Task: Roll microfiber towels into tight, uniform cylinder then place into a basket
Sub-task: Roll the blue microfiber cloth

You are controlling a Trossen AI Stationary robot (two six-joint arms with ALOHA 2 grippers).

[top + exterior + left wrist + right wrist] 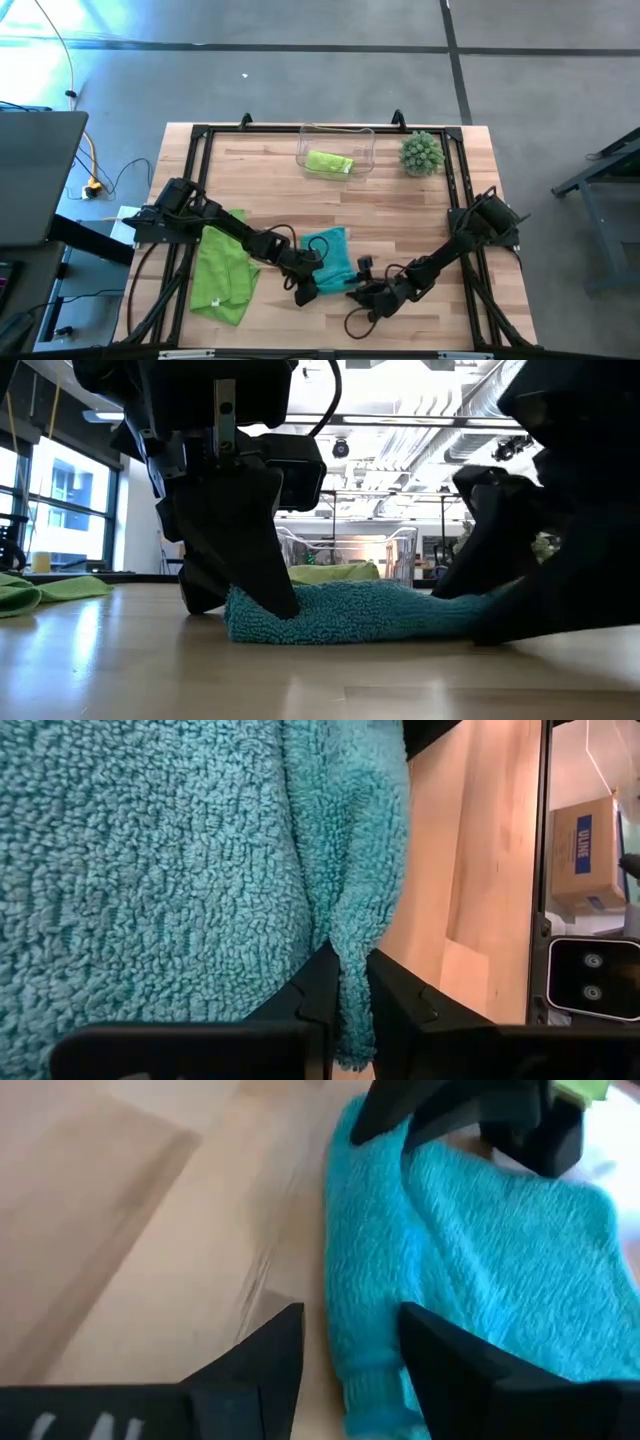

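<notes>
The teal towel (332,255) lies partly bunched on the table, near the middle of the front edge; it also shows in the low view (370,610). My left gripper (304,290) is shut on its near left edge. My right gripper (362,294) is open at the towel's near right corner (368,1380), one finger on either side. A lime green towel (222,270) lies spread flat at the left. A rolled lime green towel (328,163) lies in the clear basket (362,138) at the far middle. My left gripper pinches a raised fold along the teal towel's edge (350,975) between its two fingers. The fingers (265,575) slant down onto the towel's left end. The rest of the towel lies on the table. My right gripper: I cannot tell whether its fingers touch the towel.
A round spiky green plant ball (422,153) stands at the far right, beside the basket. A black frame (200,135) runs round the table's edges. Bare wood lies between the teal towel and the basket.
</notes>
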